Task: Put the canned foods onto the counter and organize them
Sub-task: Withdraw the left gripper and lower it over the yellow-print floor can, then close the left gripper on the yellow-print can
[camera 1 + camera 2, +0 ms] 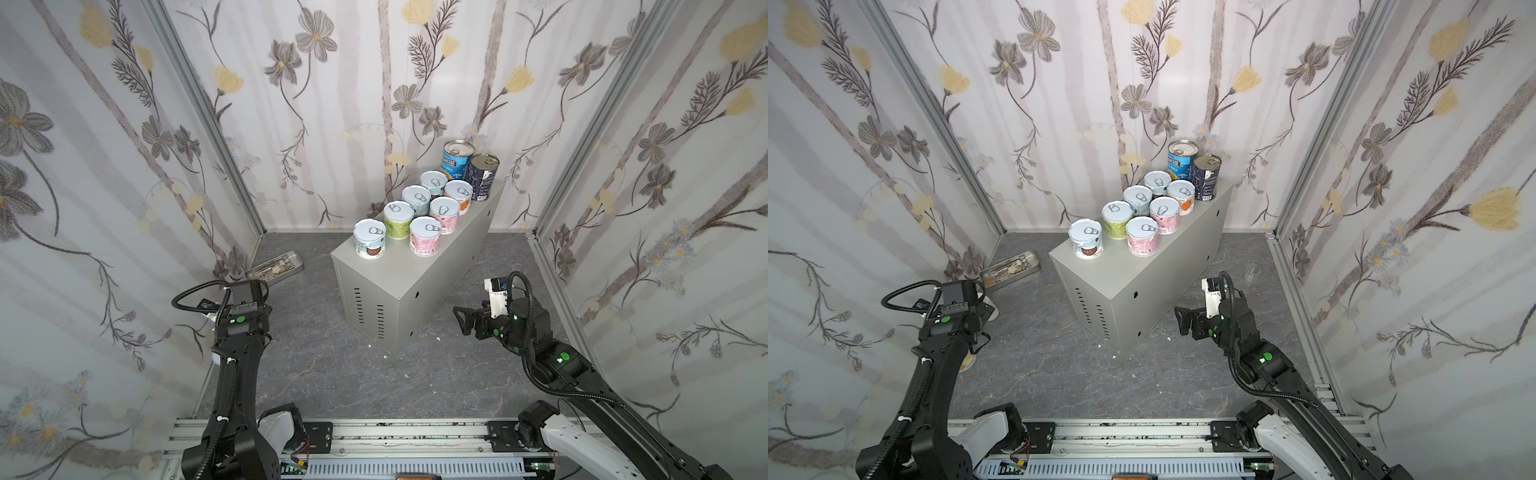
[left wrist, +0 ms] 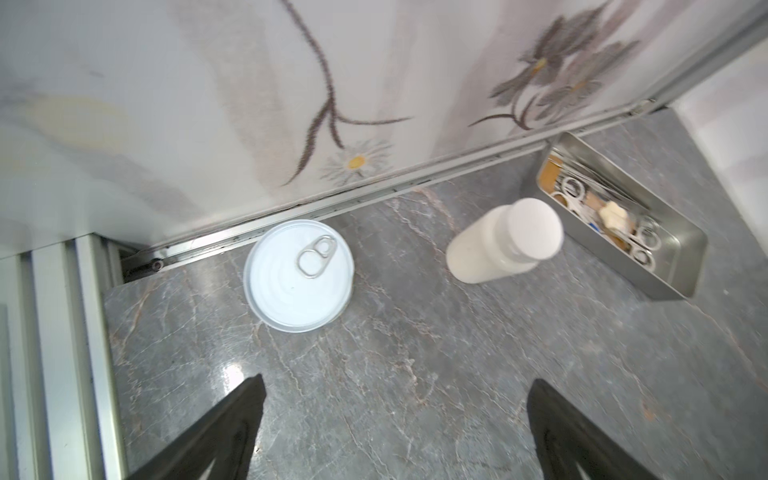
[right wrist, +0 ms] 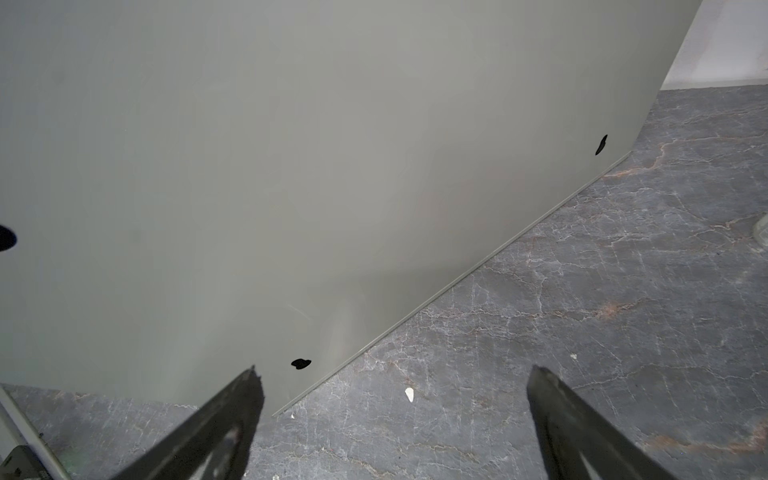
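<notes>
while nine cans stand on the counter (image 1: 440,270), one short can (image 2: 299,276) sits on the floor (image 2: 415,316) ahead of the left claw (image 2: 395,378).
reading a top view as a clock face, seven short cans (image 1: 425,235) in two rows, the blue tin (image 1: 456,160) and the navy tin (image 1: 482,176) run toward the counter's 1 o'clock end. the lone can stands upright by the left wall (image 2: 208,104), at 8 o'clock of the counter. the left claw is spread wide, empty and clear of it. the right claw (image 3: 390,370), also spread and empty, hangs at 4 o'clock, close beside the counter's long side.
</notes>
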Robot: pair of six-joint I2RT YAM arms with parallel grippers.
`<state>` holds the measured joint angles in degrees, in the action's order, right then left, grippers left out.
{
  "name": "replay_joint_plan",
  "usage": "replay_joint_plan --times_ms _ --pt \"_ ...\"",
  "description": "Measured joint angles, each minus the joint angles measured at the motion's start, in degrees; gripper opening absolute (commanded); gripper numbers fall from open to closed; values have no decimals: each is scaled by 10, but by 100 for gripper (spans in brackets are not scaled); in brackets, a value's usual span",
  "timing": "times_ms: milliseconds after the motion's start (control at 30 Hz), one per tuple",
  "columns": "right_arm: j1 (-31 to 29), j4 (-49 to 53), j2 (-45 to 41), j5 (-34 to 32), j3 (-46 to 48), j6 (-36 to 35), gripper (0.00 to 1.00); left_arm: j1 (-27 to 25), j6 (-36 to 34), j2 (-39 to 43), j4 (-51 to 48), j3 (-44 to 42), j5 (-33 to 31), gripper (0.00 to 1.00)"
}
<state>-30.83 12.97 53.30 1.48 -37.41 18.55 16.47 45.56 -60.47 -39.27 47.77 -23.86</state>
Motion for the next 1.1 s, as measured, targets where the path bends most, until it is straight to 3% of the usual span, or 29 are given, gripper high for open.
replay_joint_plan --times_ms 400,633,1100 --pt "0 -12 26 11 0 2 100 89 62 -68 24 -47 -2 100" --pt "0 -12 27 16 0 4 100 104 74 -88 68 -54 9 100" --pt "1 -16 42 32 0 5 100 140 87 -233 100 -7 16 100"
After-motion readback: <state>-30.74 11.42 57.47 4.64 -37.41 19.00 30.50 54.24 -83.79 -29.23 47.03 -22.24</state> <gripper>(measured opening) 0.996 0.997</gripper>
